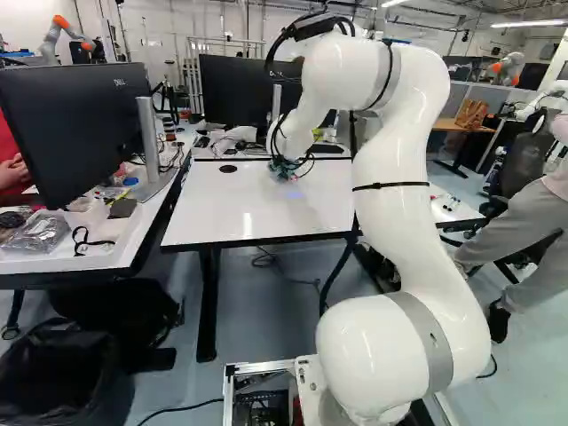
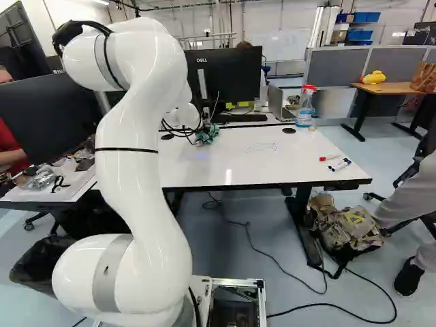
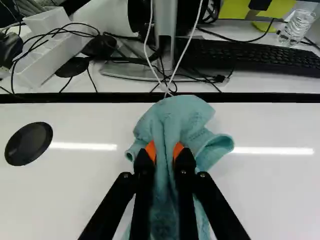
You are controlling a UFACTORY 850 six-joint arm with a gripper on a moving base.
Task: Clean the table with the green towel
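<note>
While gripper (image 1: 284,165) clamps green towel (image 3: 172,120), only rt. base view shows ink scribble (image 2: 262,146), spray btl. (image 2: 304,111)
In left one, arm (image 1: 393,213) blocks part of table (image 1: 257,209); markers (image 2: 339,165) nr. rt. edge.

Long white ceiling tubes (image 1: 531,23) glow brightly at the left base view's upper right, and glare streaks the glossy white tabletop (image 3: 270,200).

in the left base view, the white jointed arm (image 1: 395,222) hides part of the white rectangular table (image 1: 240,204) at three o'clock; the edge crops the black flat monitor (image 1: 75,133) at ten.
</note>
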